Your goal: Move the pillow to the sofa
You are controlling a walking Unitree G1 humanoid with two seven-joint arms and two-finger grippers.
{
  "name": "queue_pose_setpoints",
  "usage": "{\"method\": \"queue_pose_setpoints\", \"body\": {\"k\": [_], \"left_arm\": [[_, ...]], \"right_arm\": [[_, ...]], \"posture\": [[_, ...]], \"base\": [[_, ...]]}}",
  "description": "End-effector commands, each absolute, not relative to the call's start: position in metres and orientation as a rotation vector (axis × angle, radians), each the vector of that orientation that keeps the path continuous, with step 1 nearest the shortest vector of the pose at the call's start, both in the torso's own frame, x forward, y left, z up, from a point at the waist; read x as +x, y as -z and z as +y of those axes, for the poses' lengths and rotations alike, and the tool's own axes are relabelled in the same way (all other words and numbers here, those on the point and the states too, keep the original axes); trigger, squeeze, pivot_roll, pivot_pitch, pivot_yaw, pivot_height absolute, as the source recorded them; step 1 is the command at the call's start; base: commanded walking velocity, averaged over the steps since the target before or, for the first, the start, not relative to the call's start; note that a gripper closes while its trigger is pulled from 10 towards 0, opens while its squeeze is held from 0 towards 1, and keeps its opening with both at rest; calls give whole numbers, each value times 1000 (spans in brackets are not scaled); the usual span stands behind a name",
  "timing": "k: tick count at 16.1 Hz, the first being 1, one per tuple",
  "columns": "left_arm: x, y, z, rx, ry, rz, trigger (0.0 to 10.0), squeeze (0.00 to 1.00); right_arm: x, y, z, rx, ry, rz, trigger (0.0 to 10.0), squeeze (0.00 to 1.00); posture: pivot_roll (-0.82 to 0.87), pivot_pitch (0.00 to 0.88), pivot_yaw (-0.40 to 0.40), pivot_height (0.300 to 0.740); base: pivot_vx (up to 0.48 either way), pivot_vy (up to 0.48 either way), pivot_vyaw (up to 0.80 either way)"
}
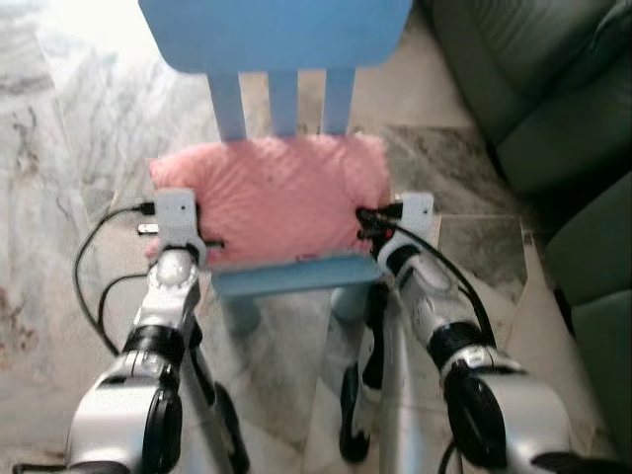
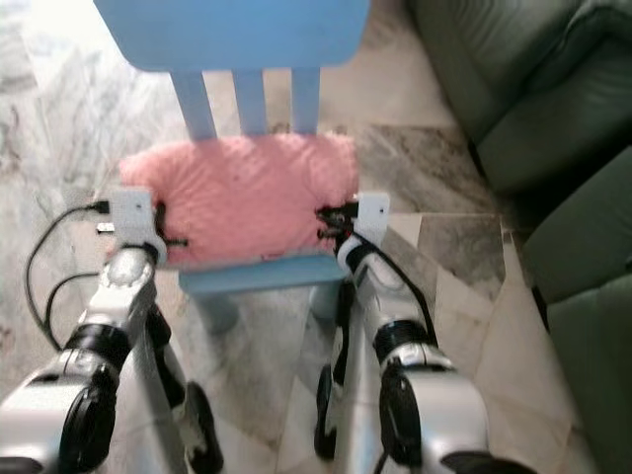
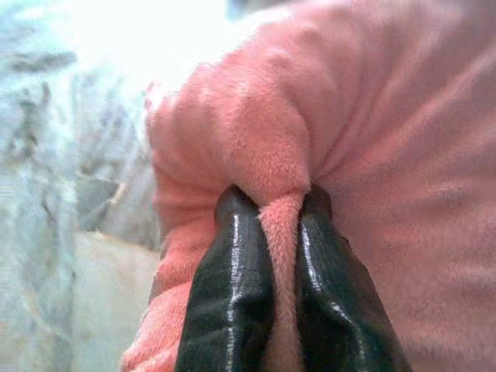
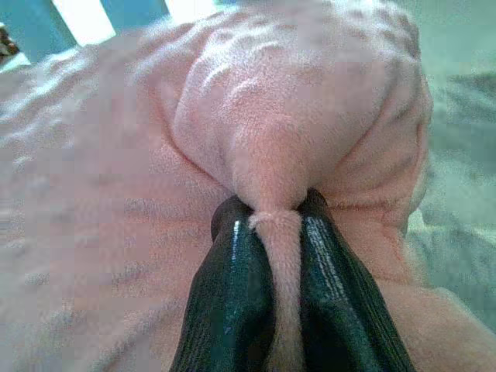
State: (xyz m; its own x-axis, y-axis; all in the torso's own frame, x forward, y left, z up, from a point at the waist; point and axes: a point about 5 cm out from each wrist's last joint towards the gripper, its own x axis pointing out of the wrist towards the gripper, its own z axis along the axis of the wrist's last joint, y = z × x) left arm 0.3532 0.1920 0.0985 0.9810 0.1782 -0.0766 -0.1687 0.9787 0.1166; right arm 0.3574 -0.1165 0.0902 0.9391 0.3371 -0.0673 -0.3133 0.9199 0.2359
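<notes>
- Black fingers (image 3: 232, 287) of the left gripper (image 3: 280, 294) sit closest to the left wrist camera, pressed together on a fold of the pink pillow (image 1: 276, 193); plush bulges out just beyond the tips.
- Right gripper (image 4: 283, 294) is likewise clamped, its fingers (image 4: 341, 294) pinching a ridge of the same fleece at the pillow's right edge.
- From the head views, each gripper holds one side of the pillow near its front corners, left at the left edge and right at the right edge, so the load is shared evenly.
- Handling, as a judgement: the pillow looks light, soft and very compliant. The pinched fabric may stretch or slip out if pulled hard, and the middle will likely sag between the two holds. It is not fragile.
- Pillow lies flat on the seat of a small blue chair (image 1: 296, 276), covering most of it and reaching back to the slats (image 1: 283, 99) of the backrest.
- Edges to mind: the backrest stands just behind the pillow, so a lift should come upward and toward the robot before swinging.
- Green sofa (image 1: 553, 109) stands to the robot's right, near the chair, with bare marble floor (image 1: 59, 178) around; room toward it looks open.
</notes>
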Motion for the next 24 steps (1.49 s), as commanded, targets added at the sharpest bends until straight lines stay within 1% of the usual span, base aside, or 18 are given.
{"method": "queue_pose_setpoints", "body": {"k": [1,3,6,7,9,10,12,14,15,16,17,18,19,20,21,22,23,24], "left_arm": [[349,-104,197,136,-196,40,0,0],[341,-106,198,143,-199,4,0,0],[324,-114,198,164,-205,-69,0,0],[307,-119,192,200,-167,-118,0,0],[295,-120,189,217,-152,-133,0,0],[295,-120,189,217,-152,-133,0,0],[271,-111,181,243,-122,-120,0,0],[265,-107,179,242,-106,-101,0,0],[253,-100,174,260,-58,-73,0,0],[251,-97,174,264,-50,-61,0,0],[249,-94,172,271,-41,-44,0,0],[249,-94,172,273,-38,-44,0,0],[252,-91,170,275,-35,-41,0,0],[254,-89,168,273,-28,-35,0,0],[255,-88,167,273,-25,-33,2078,0],[257,-87,165,278,-12,-25,9569,0],[258,-86,164,279,-10,-21,10000,0],[260,-84,162,279,-4,-12,10000,0]], "right_arm": [[355,-90,-121,206,-344,79,0,0],[351,-88,-124,192,-345,62,0,0],[340,-85,-130,107,-352,6,0,0],[327,-85,-134,46,-356,-51,0,0],[316,-82,-138,14,-353,-73,0,0],[316,-82,-138,14,-353,-73,0,0],[295,-74,-146,-20,-293,-80,0,0],[290,-74,-148,-35,-271,-85,0,0],[274,-75,-150,-33,-230,-92,0,0],[270,-74,-151,-37,-216,-91,0,0],[261,-70,-155,-30,-200,-67,471,0],[259,-69,-156,-26,-203,-62,471,0],[260,-68,-158,-5,-186,-53,10000,0],[263,-69,-159,11,-171,-50,10000,0],[265,-69,-158,16,-169,-49,10000,0],[267,-71,-157,17,-168,-45,10000,0],[268,-72,-156,22,-170,-44,10000,0],[269,-72,-156,27,-173,-41,10000,0]], "posture": [[37,79,-56,445],[42,64,-55,445],[58,18,-50,445],[65,0,-43,445],[68,0,-39,445],[68,0,-39,445],[75,0,-35,445],[74,0,-33,445],[80,0,-32,445],[77,0,-30,445],[75,0,-29,445],[75,0,-29,445],[69,0,-27,449],[63,0,-22,458],[63,0,-22,463],[56,0,-18,472],[53,0,-16,477],[52,0,-16,486]], "base": [[0,0,0],[0,0,0],[0,0,0],[0,0,0],[0,0,0],[0,0,0],[0,0,0],[0,0,0],[0,0,0],[0,0,0],[0,0,0],[0,0,0],[0,0,0],[0,0,0],[0,0,0],[0,0,0],[0,0,0],[0,0,0]]}}
